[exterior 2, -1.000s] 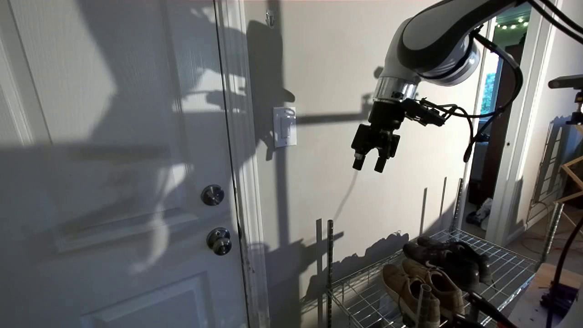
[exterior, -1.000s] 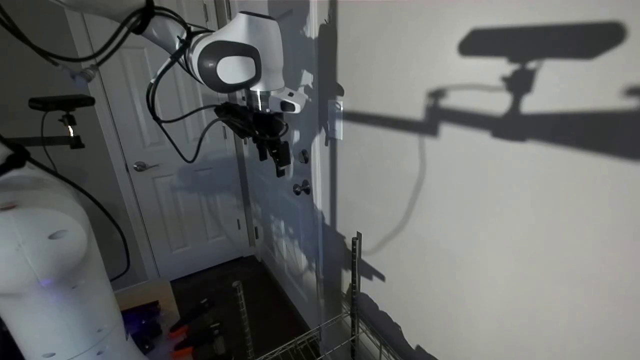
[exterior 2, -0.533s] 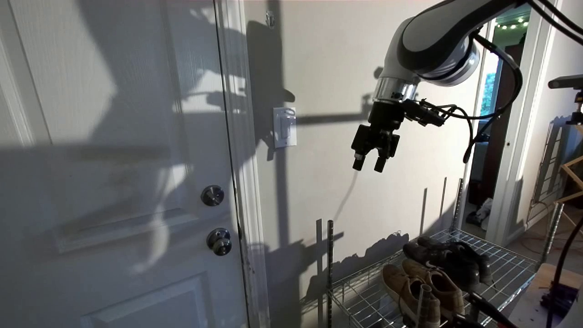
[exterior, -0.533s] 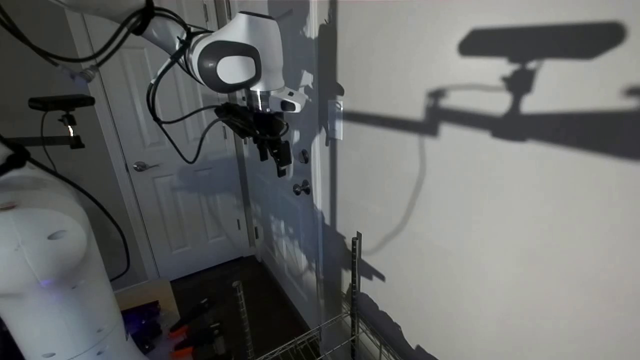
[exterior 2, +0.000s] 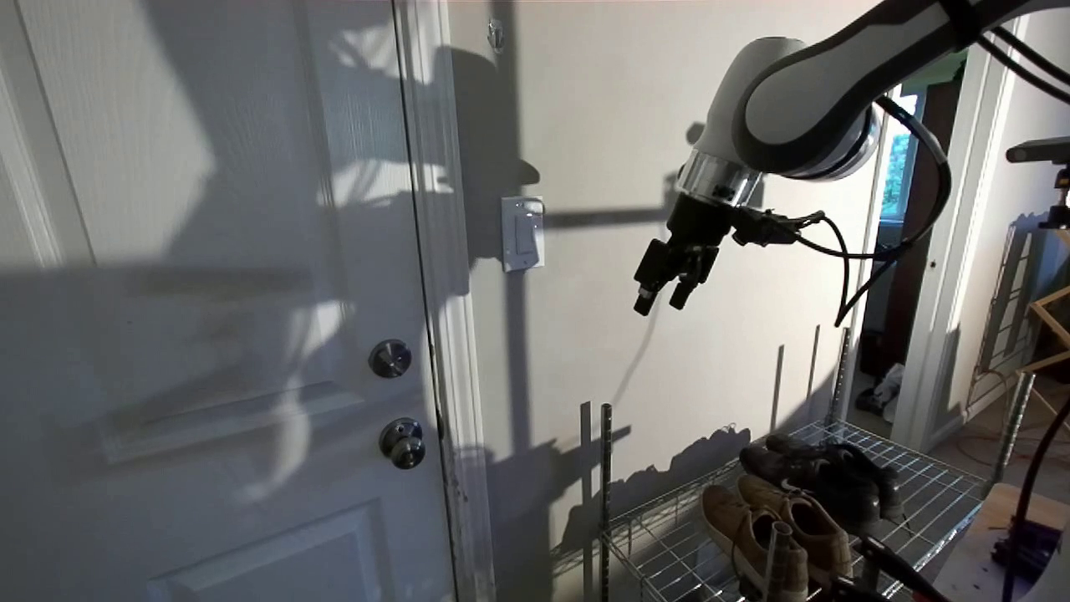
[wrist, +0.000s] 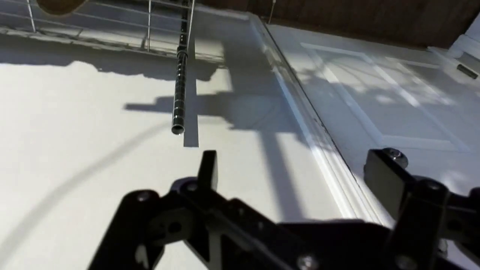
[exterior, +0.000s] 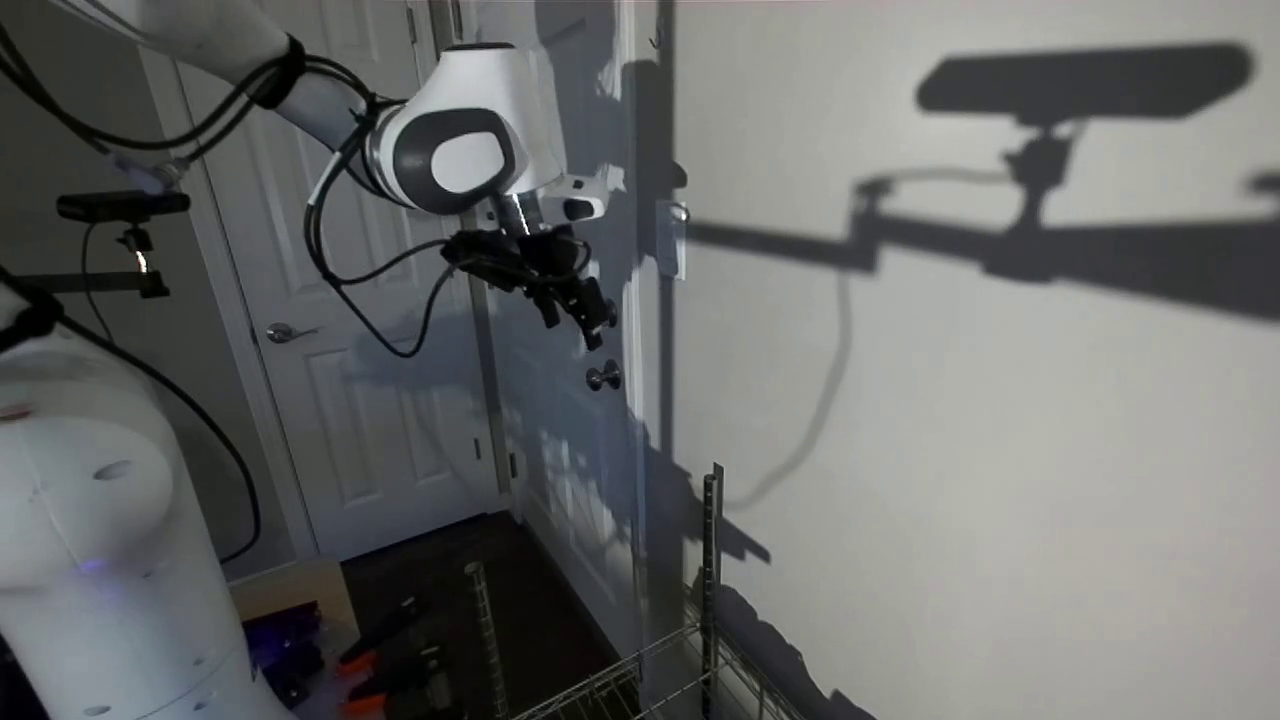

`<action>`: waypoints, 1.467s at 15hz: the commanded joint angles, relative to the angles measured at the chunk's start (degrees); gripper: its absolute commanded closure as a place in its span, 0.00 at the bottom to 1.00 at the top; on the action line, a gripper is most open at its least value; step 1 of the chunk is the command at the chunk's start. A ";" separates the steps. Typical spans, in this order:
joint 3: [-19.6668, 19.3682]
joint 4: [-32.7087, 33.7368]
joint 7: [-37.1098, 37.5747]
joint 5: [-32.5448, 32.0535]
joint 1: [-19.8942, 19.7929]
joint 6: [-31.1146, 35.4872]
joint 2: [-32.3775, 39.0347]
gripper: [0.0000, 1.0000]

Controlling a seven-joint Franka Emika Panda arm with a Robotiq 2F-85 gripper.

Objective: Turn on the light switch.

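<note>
One tool (wrist: 296, 174) hangs in the air at the end of one Panda arm (exterior 2: 802, 100), pointing downward at a tilt, its two fingers spread wide, as the wrist view shows. In an exterior view the light switch (exterior 2: 523, 235), one white wall plate with one paddle, sits to the left of the tool and somewhat above its fingertips, apart from them. One small hook (exterior 2: 496, 35) is higher up on the same wall (exterior 2: 602, 117). Farther left of the tool, and lower, are one deadbolt (exterior 2: 389, 358) and one round doorknob (exterior 2: 403, 444), both on one white door (exterior 2: 209, 251). Below the tool stands one wire rack (exterior 2: 924, 477) with four metal posts (exterior 2: 606, 477), carrying four shoes: two brown shoes (exterior 2: 773, 527) and two black shoes (exterior 2: 823, 481). In an exterior view another door (exterior: 350, 440) stands beyond the tool, fitted with one lever handle (exterior: 285, 332), and one bar-shaped camera (exterior: 122, 206) sits on a bracket (exterior: 90, 283) well to the tool's left. In the wrist view one rack post (wrist: 180, 93) comes down from the top, ending just above the finger at the left, while the door trim (wrist: 324, 153) runs between the two fingers.
</note>
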 commanded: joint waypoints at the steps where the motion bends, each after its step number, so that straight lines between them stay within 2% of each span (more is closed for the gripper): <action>1: 0.94 -2.10 -1.55 -2.61 -0.40 8.85 1.34 0.00; 6: 1.35 -2.31 -0.87 -5.24 -0.68 17.75 3.83 0.00; 13: 1.77 -1.88 -1.00 -8.90 -0.82 24.42 4.94 0.00; 14: 1.83 -1.88 -1.28 -9.37 -0.71 25.36 5.05 0.05; 15: 1.95 -1.85 -1.54 -9.80 -0.58 26.48 5.26 0.27; 17: 2.19 -1.82 -1.63 -10.73 -0.64 28.58 5.76 0.31; 22: 2.34 -1.44 -2.25 -12.30 -0.62 33.47 7.94 0.64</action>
